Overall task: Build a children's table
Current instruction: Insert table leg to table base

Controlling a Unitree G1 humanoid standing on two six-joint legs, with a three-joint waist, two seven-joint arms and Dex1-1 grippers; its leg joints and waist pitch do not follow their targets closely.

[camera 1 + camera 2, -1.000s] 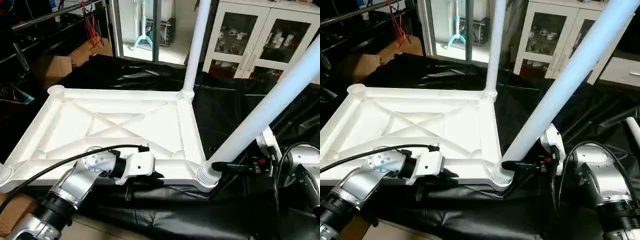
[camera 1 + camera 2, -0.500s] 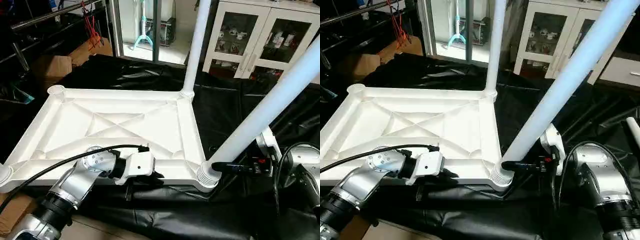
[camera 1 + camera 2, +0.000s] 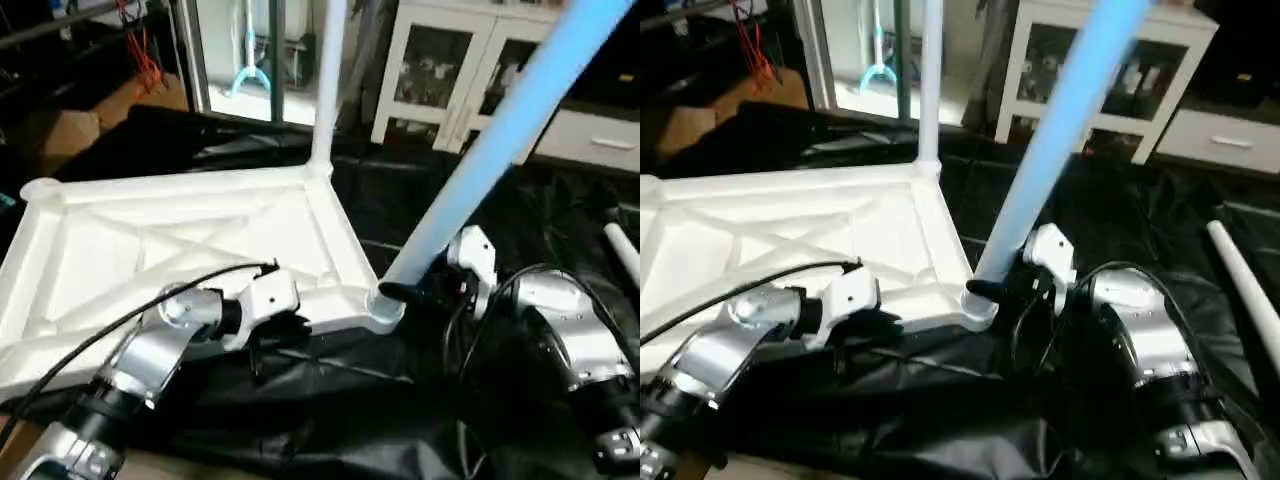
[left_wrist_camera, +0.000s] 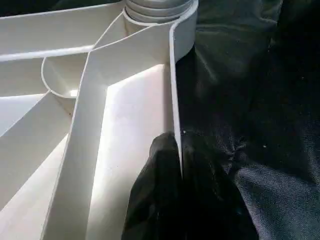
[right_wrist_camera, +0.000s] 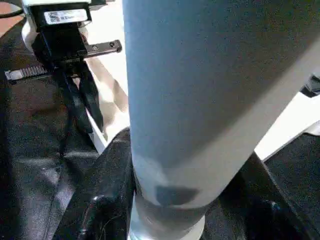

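Note:
The children's table lies upside down: its white tabletop (image 3: 150, 235) shows the X-ribbed underside. One white leg (image 3: 328, 90) stands upright in the far right corner socket. A second leg (image 3: 490, 150) leans up to the right out of the near right socket (image 3: 383, 308). My right gripper (image 3: 400, 292) is shut on this leaning leg just above the socket, a black finger (image 5: 107, 190) on each side of the tube (image 5: 200, 100). My left gripper (image 3: 275, 330) is shut on the tabletop's thin near rim (image 4: 172, 90), its fingers (image 4: 155, 190) pinching it.
A black sheet (image 3: 500, 210) covers the surface under the tabletop. A loose white leg (image 3: 1245, 290) lies on it at the far right. A white glass-door cabinet (image 3: 450, 70) stands behind, with cardboard boxes (image 3: 60, 125) at the back left.
The head camera has swung to the right and downward, so the whole picture has shifted. Both grippers keep their holds on the rim and the leaning leg.

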